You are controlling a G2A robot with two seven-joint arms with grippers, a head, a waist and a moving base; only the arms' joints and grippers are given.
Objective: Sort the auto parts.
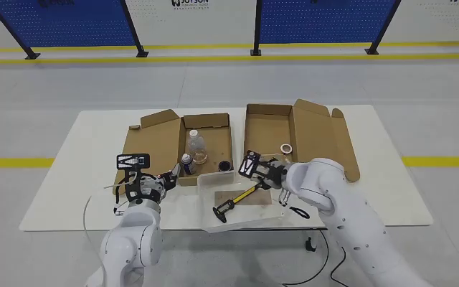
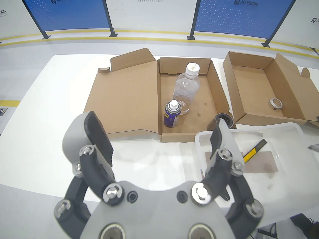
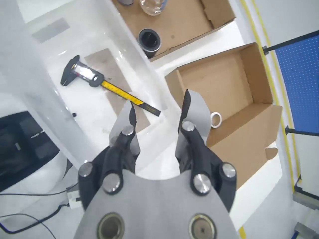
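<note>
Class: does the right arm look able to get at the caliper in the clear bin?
Probably yes: the right arm hangs at the rim of the clear bin, jaws open, and the caliper lies uncovered inside.

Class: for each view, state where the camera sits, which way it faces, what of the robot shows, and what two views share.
Top view: overhead, looking down at the table; both arms show.
Left wrist view: on that wrist, facing the cardboard boxes; open left gripper.
Right wrist view: on that wrist, facing the tray; open right gripper.
Both wrist views share the caliper.
</note>
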